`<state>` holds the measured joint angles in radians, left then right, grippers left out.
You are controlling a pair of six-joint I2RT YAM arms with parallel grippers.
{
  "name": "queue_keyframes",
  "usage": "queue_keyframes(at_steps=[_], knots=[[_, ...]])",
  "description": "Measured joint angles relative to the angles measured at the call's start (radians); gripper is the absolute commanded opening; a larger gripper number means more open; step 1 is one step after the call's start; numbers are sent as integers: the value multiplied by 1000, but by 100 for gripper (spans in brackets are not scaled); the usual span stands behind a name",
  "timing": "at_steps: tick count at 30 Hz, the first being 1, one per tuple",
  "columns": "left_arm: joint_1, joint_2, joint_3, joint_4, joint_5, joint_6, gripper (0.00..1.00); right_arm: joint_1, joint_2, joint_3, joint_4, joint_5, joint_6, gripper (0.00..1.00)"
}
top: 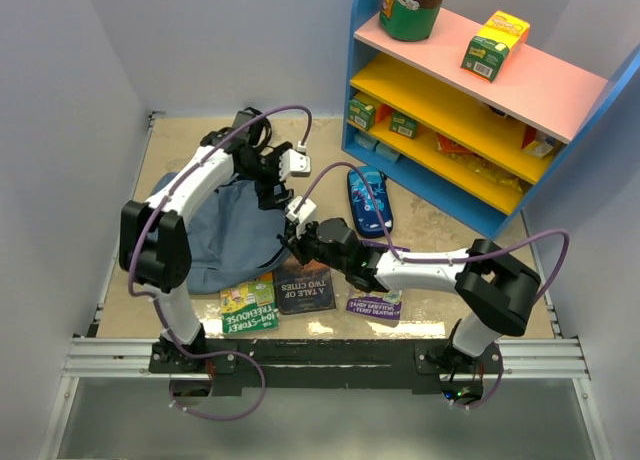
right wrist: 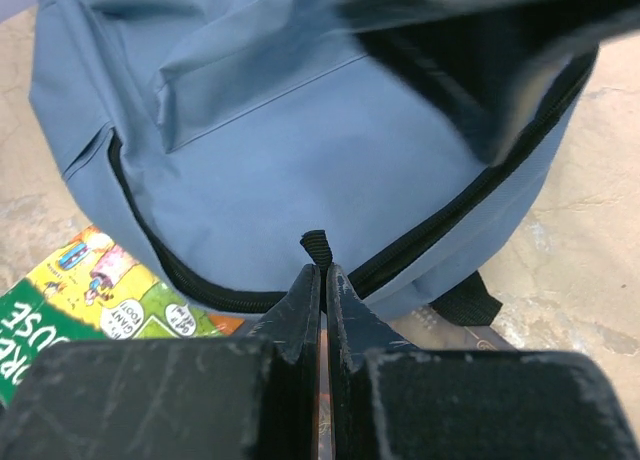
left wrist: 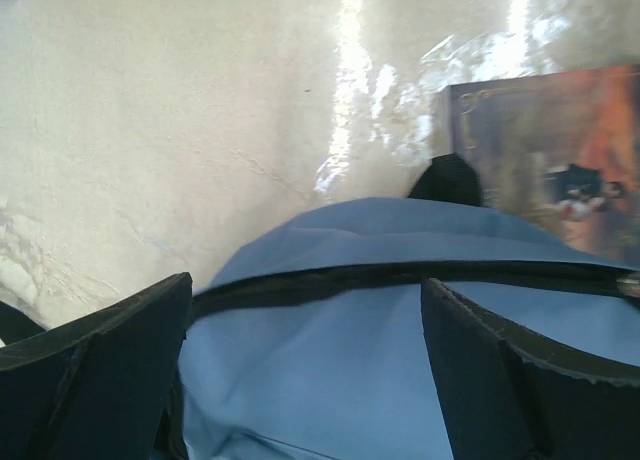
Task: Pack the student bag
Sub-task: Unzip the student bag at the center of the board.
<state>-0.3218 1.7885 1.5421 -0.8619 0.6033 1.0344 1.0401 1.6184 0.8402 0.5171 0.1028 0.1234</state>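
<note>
Right wrist: right pincer (right wrist: 322, 270) pinching pull tab (right wrist: 316, 246) at student bag (right wrist: 250, 150) 6 o'clock edge; left pincer (left wrist: 308, 285) spread. Bag likely soft, floppy; hold by tab, seams.

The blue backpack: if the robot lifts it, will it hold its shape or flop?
Probably flop: the backpack is soft cloth, creased and sagging flat on the table. It looks empty, so likely light. Pulled by its small black tab, it would probably stretch and drag rather than rise whole.
</note>
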Motion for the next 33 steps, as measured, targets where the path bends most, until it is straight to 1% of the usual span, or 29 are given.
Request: queue_keyframes(at_steps=[4,9,10,13,16,17,19,20,26,33], knots=[[13,89,34,10,-3,51,100,0,-10,-16,9,-24,-2,0],[16,108,34,8,-6,90,100,0,-12,-24,24,-48,-4,0],[16,108,34,8,-4,95,98,0,-12,-26,26,-52,-4,0],[13,115,35,7,6,108,90,-1,-12,-29,30,-68,-4,0],[7,129,35,5,16,115,69,-1,-12,-29,31,-72,-4,0],[5,132,35,6,18,116,46,-2,-12,-29,31,-72,-4,0],[0,142,35,5,23,114,23,-2,-12,-29,31,-72,-4,0],[-1,152,39,-1,26,119,0,-2,-12,-29,31,-72,-4,0],[-3,238,100,-83,43,111,0,-6,-12,-31,30,-71,-3,0],[-3,245,101,-89,47,94,0,14,-7,-31,31,-68,-1,0]])
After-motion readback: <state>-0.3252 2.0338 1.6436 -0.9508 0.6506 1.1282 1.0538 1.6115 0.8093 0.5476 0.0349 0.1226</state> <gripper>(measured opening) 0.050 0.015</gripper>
